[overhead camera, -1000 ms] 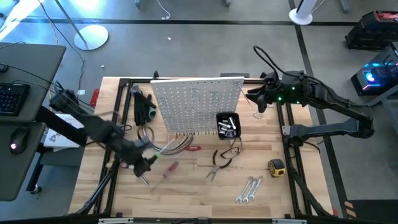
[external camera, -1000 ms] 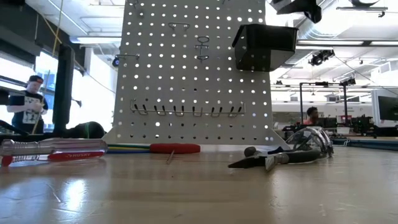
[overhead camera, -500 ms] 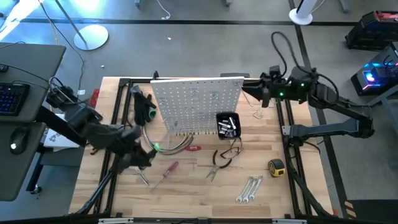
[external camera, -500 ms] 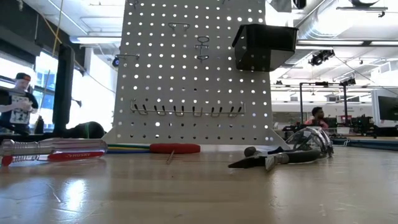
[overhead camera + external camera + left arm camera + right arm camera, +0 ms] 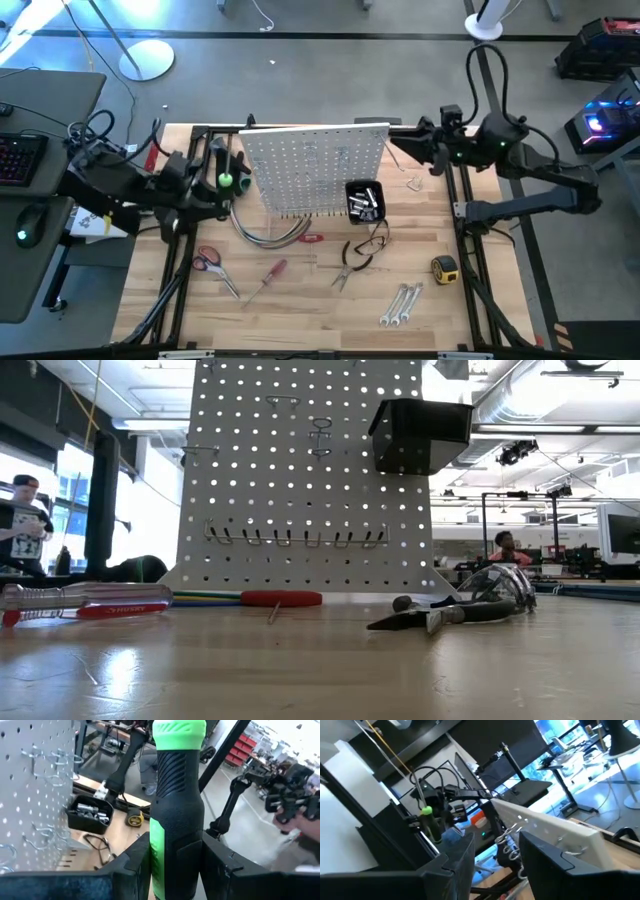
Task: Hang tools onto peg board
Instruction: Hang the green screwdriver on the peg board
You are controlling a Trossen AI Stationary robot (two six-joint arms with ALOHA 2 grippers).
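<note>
near the desk's [image 5: 300, 310] front edge lie three silver wrenches [image 5: 400, 303], with the yellow tape measure [image 5: 444, 267] toward the right edge. a little further in are the red-handled scissors [image 5: 208, 260], a red-handled screwdriver [image 5: 267, 276] and black-handled pliers [image 5: 352, 262]. the white peg board [image 5: 318, 166] stands tilted across the middle, its small black bin [image 5: 365, 200] holding metal bits. at the left edge the left hand [image 5: 215, 183] is clamped on the green-handled screwdriver [image 5: 175, 805], held upright beside the board. at the far right corner the right hand [image 5: 425, 150] hovers by the board's top edge, fingers parted, gripping nothing.
</note>
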